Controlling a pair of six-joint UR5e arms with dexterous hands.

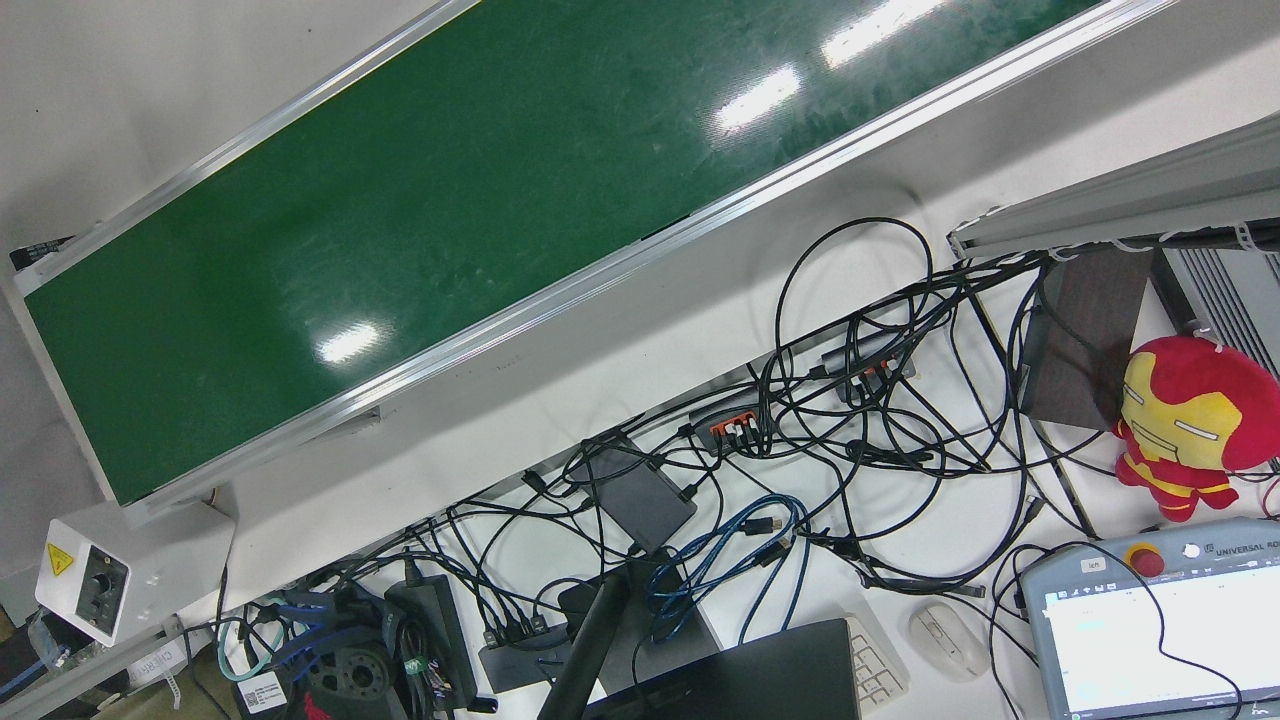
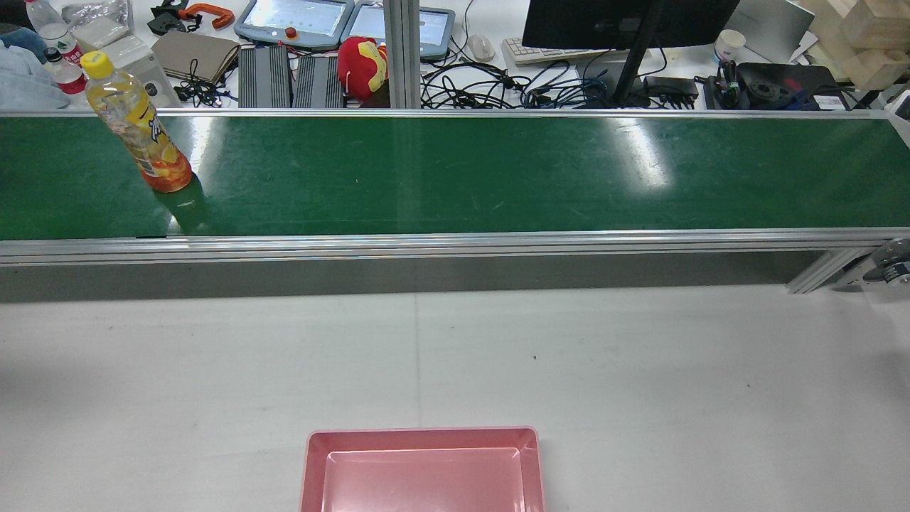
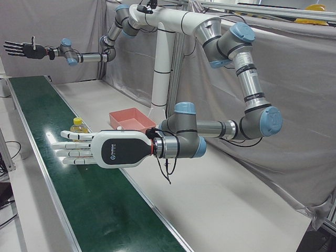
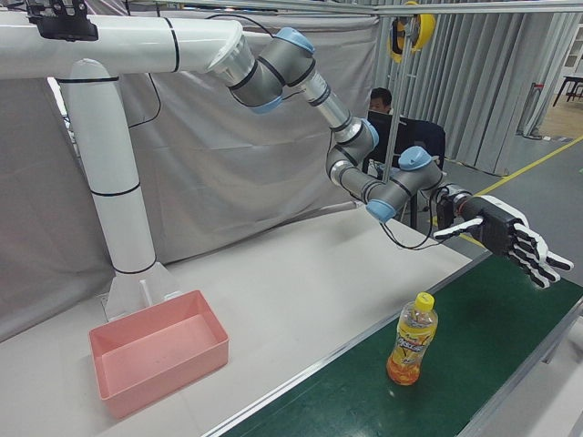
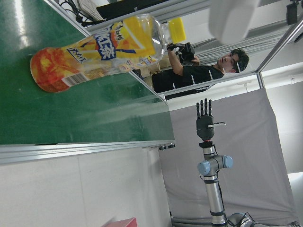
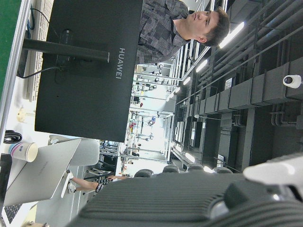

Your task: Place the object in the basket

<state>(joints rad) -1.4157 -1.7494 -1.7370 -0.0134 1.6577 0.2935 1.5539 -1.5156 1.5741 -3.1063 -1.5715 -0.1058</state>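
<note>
The orange drink bottle point(image 2: 137, 122) stands upright on the green conveyor belt point(image 2: 455, 174), near its left end in the rear view, well apart from the pink basket point(image 2: 422, 469), which sits on the white tabletop at the middle of its near edge. The basket is empty.

The left hand point(image 3: 97, 149) is held flat over the belt a clear gap away from the bottle, fingers extended and spread, holding nothing; no contact is visible. The right hand point(image 3: 23, 49) is raised far along the belt, fingers likewise straight and apart, also empty.

Risks, as judged:
- The bottle is tall and narrow-based. A sideways brush from the open fingers would probably topple it and let it roll off the belt's edge.
- The smooth, labelled plastic may slip if gripped high or loosely.
- The carry crosses the belt's aluminium rail point(image 2: 455, 242); a low path could snag the bottle's base.
- If the belt runs, the bottle's position would shift under the approach.
</note>
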